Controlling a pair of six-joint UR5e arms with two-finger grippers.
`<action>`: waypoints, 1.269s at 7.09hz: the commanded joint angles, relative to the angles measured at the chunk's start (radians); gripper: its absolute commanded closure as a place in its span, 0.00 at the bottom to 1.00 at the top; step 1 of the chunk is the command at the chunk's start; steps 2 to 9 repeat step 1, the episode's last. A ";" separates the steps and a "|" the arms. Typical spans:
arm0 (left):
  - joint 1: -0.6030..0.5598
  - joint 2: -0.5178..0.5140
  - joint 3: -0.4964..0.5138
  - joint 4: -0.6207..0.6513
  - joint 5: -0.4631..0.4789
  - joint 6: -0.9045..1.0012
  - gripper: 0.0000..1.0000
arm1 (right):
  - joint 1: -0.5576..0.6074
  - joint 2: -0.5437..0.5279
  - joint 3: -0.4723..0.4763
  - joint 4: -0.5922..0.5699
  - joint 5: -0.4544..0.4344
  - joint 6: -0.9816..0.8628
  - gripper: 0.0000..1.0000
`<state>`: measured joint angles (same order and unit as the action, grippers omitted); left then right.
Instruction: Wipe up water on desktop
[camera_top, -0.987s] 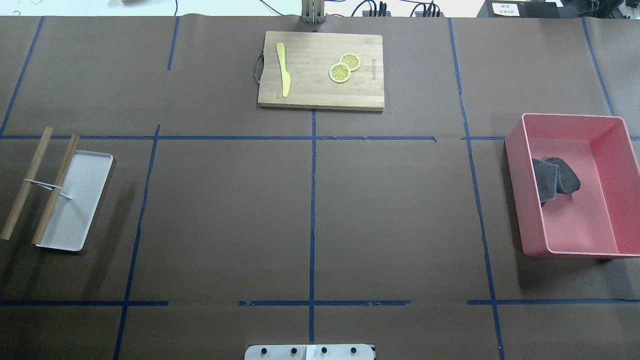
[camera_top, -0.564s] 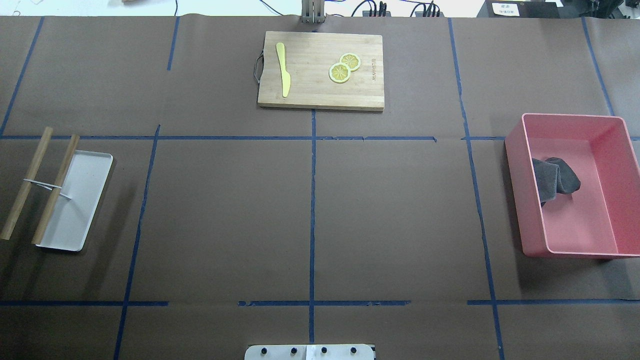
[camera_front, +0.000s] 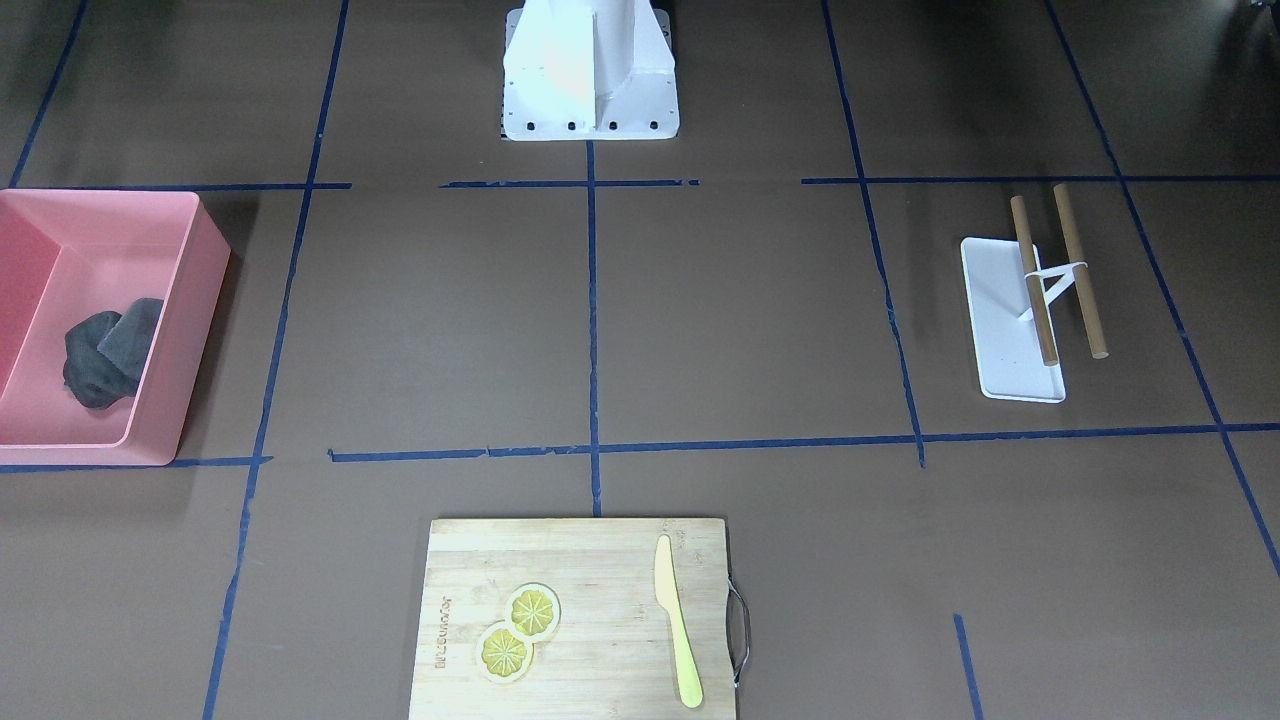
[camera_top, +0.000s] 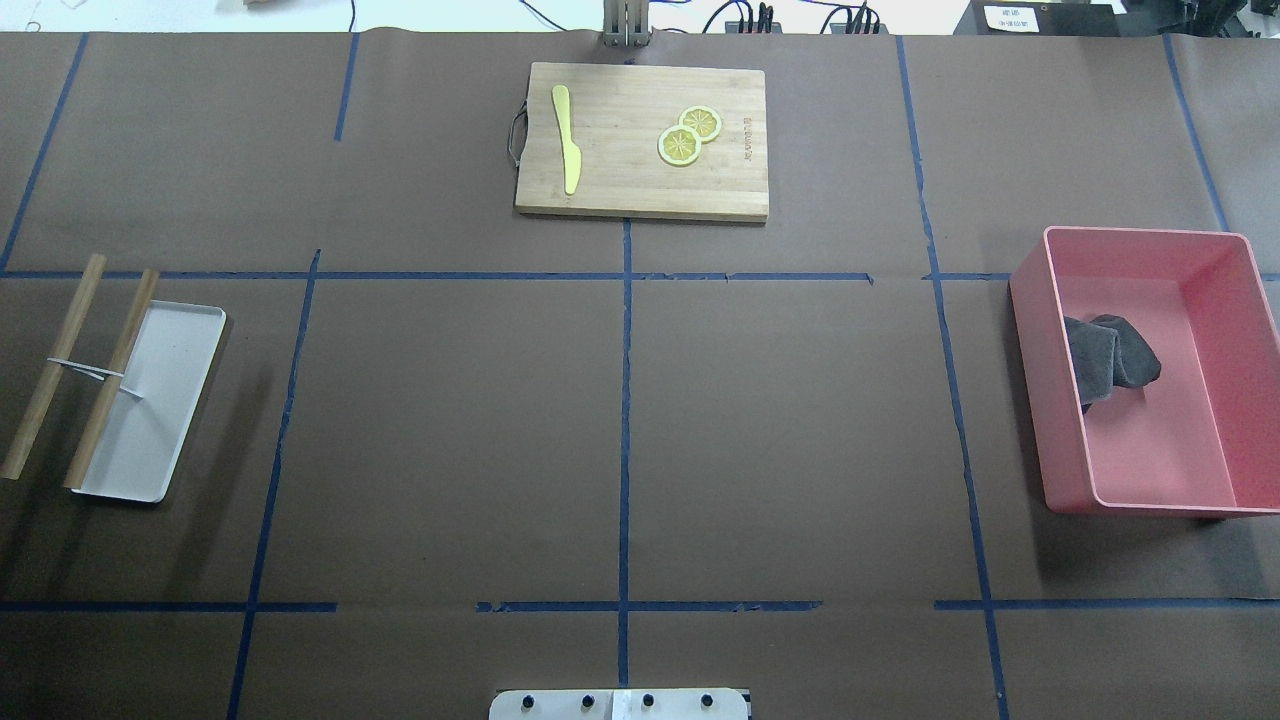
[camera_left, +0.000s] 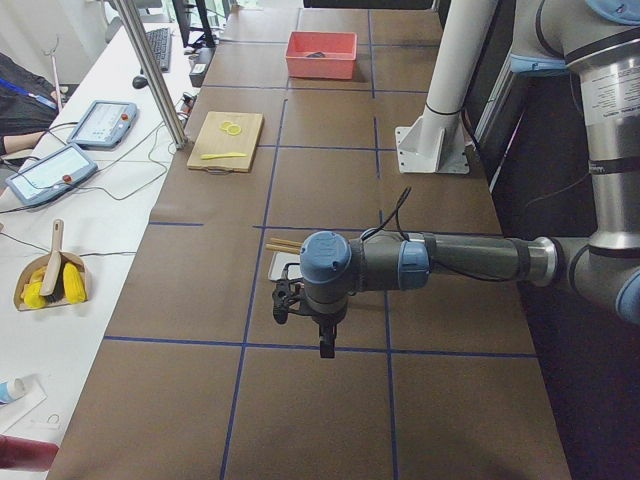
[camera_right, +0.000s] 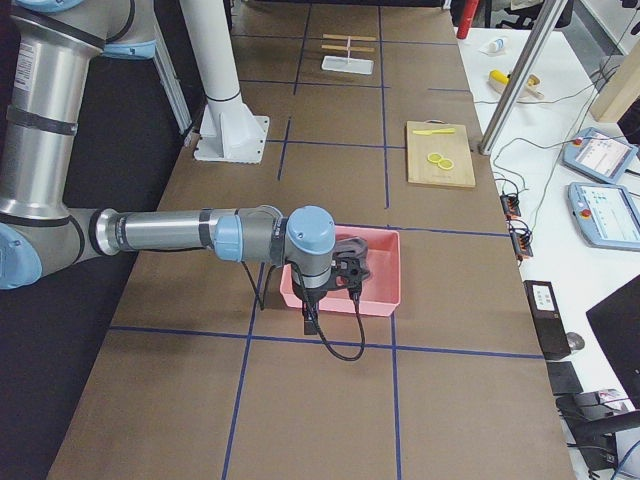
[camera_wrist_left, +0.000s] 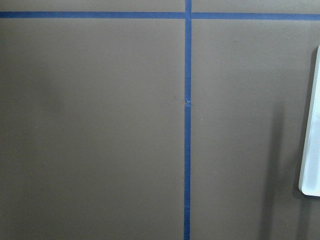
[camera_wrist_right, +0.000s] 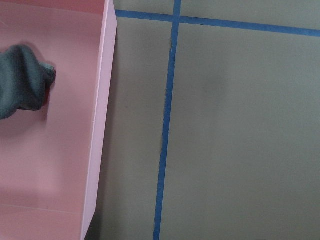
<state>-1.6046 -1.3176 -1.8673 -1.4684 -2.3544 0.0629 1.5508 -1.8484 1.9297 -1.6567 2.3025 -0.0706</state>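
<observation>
The desktop (camera_top: 790, 430) is a dark-brown surface with blue tape lines; I can make out no wet patch on it. A dark grey cloth (camera_top: 1112, 360) lies crumpled in a pink bin (camera_top: 1060, 400) at the right; it also shows in the right wrist view (camera_wrist_right: 22, 87). My left gripper (camera_left: 325, 345) shows only in the exterior left view, hanging above the desktop near the white tray. My right gripper (camera_right: 308, 322) shows only in the exterior right view, beside the pink bin (camera_right: 390, 295). I cannot tell whether either is open or shut.
A wooden cutting board (camera_top: 620, 190) with a yellow knife (camera_top: 567, 135) and lemon slices (camera_top: 688, 135) lies at the far middle. A white tray (camera_top: 165, 420) under two tied wooden sticks (camera_top: 110, 380) sits at the left. The robot base (camera_top: 620, 705) is at the near edge.
</observation>
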 joint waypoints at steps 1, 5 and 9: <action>0.000 0.000 -0.001 -0.001 0.009 0.000 0.00 | 0.000 0.000 0.000 0.000 0.000 0.000 0.00; 0.000 0.000 -0.001 -0.001 0.009 0.000 0.00 | 0.000 0.000 0.000 0.000 0.000 0.000 0.00; 0.000 0.000 -0.001 -0.001 0.009 0.000 0.00 | 0.000 0.000 0.000 0.000 0.000 0.000 0.00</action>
